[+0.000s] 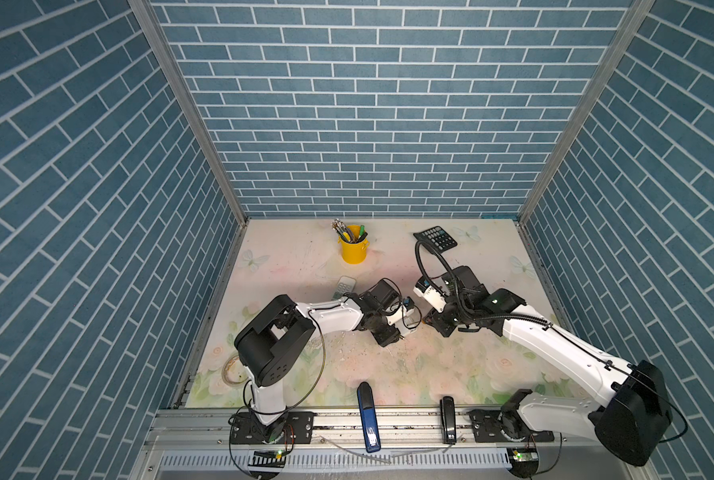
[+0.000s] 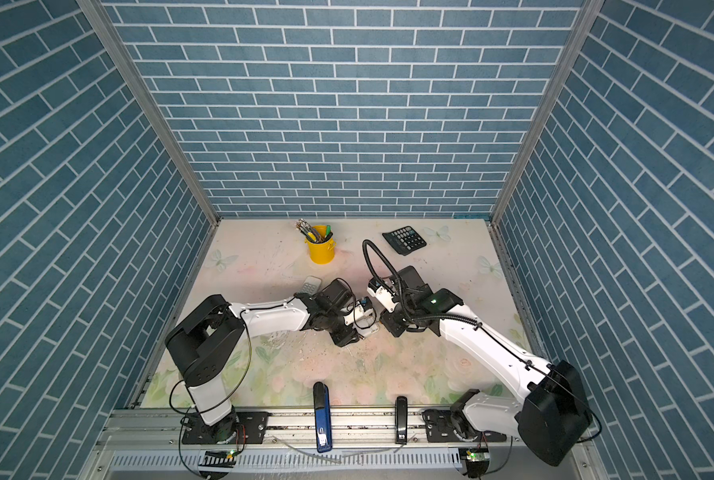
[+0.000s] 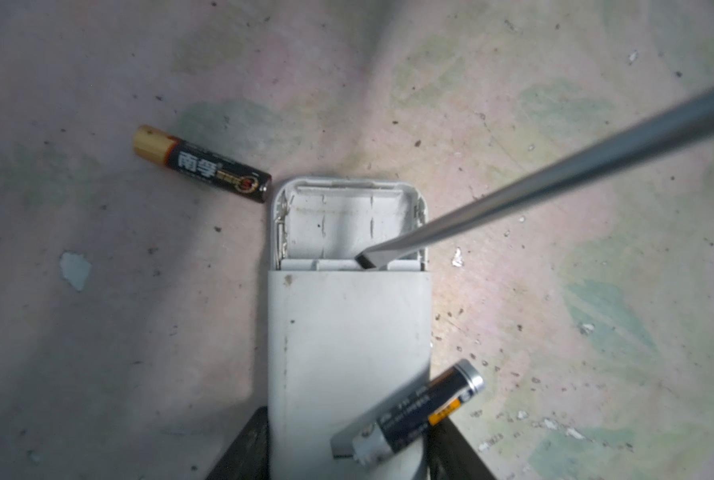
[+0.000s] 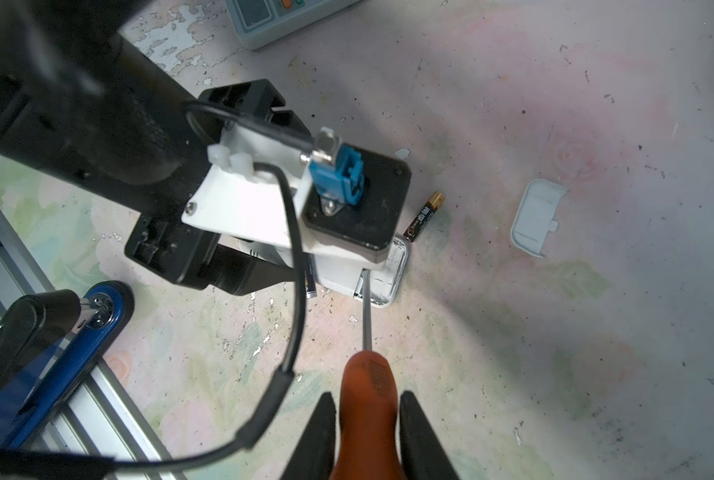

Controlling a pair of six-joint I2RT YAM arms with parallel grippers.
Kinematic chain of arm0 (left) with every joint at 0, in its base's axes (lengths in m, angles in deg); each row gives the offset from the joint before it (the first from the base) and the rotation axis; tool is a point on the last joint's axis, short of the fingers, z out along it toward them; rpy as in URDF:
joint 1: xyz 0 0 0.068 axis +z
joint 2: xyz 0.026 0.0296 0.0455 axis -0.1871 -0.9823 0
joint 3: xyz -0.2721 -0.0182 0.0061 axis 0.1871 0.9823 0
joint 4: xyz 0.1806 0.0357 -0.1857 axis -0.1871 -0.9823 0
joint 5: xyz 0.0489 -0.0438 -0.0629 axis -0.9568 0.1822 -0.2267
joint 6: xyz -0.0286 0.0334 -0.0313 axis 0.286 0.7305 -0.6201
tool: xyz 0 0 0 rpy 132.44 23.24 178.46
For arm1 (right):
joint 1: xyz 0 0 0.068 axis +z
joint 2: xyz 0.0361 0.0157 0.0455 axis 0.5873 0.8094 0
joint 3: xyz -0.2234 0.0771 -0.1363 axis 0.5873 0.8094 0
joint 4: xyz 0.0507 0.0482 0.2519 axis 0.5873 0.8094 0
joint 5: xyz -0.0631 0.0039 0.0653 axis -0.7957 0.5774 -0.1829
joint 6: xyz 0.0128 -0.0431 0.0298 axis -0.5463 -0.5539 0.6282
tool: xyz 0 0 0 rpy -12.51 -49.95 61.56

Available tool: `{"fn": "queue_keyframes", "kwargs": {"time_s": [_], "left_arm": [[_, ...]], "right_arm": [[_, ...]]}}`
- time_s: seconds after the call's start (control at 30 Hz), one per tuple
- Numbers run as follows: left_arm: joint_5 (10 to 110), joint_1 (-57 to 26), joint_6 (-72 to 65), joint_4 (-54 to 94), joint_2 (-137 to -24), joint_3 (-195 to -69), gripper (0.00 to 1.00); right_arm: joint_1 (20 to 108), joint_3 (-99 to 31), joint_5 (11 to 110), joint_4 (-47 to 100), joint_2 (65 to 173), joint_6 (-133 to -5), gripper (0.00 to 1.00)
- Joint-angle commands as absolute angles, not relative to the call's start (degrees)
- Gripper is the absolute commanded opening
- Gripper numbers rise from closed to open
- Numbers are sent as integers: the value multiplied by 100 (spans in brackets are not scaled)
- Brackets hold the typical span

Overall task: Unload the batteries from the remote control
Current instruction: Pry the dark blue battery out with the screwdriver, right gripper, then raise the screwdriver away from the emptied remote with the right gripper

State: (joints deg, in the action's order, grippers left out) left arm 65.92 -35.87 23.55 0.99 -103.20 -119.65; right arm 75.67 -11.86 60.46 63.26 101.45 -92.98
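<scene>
I have the left gripper [image 3: 342, 461] clamping the remote [image 3: 347, 332], the right gripper [image 4: 369, 436] holding the screwdriver [image 4: 365, 332]; its compartment [image 3: 347, 220] sits empty, two batteries [image 3: 202, 164] out.

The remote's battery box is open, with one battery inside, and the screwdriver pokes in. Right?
No: in the left wrist view the remote has an empty battery box. It is open, and the screwdriver pokes in.

Bright, edge-bowed top views; shadowy wrist views, blurred foreground
</scene>
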Motion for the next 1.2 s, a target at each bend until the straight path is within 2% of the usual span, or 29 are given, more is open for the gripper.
{"fn": "queue_keyframes", "kwargs": {"time_s": [0.0,0.5,0.8,1.07,1.17], "left_arm": [[6320,-3419,2018,-129,-10694,-11973,14],[5814,-3281,1559,-455,-10703,-12141,14],[6217,-3281,1395,-114,-10495,-11927,14],[6417,-3334,1070,106,-10959,-12360,14],[6401,-3342,1075,-4,-11027,-12498,19]], "right_arm": [[7595,-1252,5857,6439,9850,-9262,0],[7596,-1180,5640,6632,9346,-9144,0],[7553,-1138,5009,6487,9179,-8905,0],[7391,-1152,4669,6525,8842,-8725,0],[7326,-1133,4640,6515,8690,-8707,0]]}}
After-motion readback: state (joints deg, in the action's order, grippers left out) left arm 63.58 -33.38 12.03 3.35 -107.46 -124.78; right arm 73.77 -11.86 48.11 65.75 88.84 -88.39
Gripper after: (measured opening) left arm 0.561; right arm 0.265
